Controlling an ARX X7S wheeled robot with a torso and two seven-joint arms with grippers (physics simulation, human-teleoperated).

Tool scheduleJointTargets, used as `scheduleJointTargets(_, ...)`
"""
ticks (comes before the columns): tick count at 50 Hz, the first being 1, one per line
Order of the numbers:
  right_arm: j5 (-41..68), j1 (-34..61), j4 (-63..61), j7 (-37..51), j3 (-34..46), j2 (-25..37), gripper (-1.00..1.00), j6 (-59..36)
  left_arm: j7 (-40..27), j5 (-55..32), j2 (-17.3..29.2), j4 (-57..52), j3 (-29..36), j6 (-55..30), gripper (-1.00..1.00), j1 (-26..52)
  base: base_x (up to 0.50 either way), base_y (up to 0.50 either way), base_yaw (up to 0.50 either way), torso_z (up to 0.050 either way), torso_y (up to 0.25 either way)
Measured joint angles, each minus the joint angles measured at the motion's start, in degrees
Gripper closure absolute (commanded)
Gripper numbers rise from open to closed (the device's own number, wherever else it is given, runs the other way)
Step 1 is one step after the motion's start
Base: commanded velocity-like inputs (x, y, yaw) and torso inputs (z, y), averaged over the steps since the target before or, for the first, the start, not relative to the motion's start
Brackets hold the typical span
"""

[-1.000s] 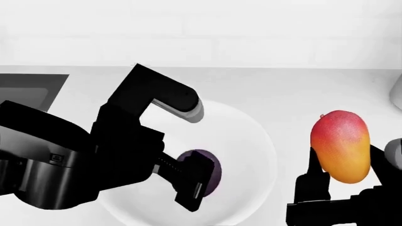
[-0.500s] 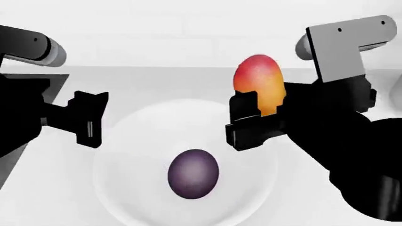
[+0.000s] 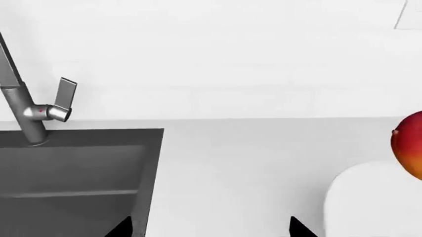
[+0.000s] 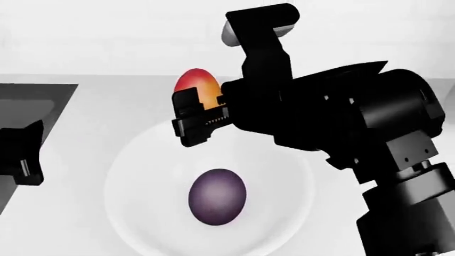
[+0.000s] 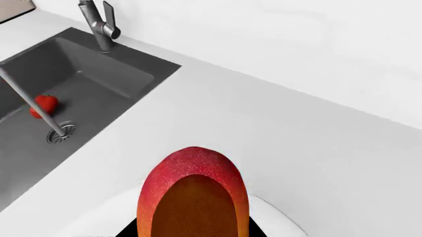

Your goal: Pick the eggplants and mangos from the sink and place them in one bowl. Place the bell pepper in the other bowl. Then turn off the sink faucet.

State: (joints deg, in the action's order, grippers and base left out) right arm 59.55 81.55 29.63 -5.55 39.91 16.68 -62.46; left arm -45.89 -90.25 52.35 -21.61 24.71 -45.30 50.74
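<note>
Grey sink (image 5: 79,98) off at the left with the bell pepper (image 5: 43,104) sitting by its drain, white bowl (image 4: 142,176) holding the eggplant (image 4: 217,196), right gripper (image 4: 195,120) clamped on the mango (image 4: 197,85) above the bowl's far rim, left gripper (image 4: 21,152) can't tell.

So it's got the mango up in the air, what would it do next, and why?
Probably ease the right hand forward and down, then open it: the mango hangs by the far rim of the white bowl, where the eggplant already lies.
</note>
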Motion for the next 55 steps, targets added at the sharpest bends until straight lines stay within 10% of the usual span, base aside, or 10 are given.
scheduleJointTargets(44,-0.33,-5.20,1.52,-1.58,3.96,-2.42,1.00,-0.17,0.80,1.42,2.36,-1.27,-2.73,4.72,-1.00,-5.82,0.00,0.00,0.00,0.000,0.000)
scheduleJointTargets(45,-0.28,-5.22,1.47,-1.48,3.91,-2.40,-1.00,-0.20,0.82,1.43,2.39,-1.26,-2.76,4.77,-1.00,-5.87,0.00,0.00,0.00,0.000,0.000)
scheduleJointTargets(55,0.58,-5.61,-0.27,-0.07,2.98,-1.64,-1.00,-0.93,0.54,1.29,2.38,-1.30,-2.84,4.76,-1.00,-5.66,0.00,0.00,0.00,0.000,0.000)
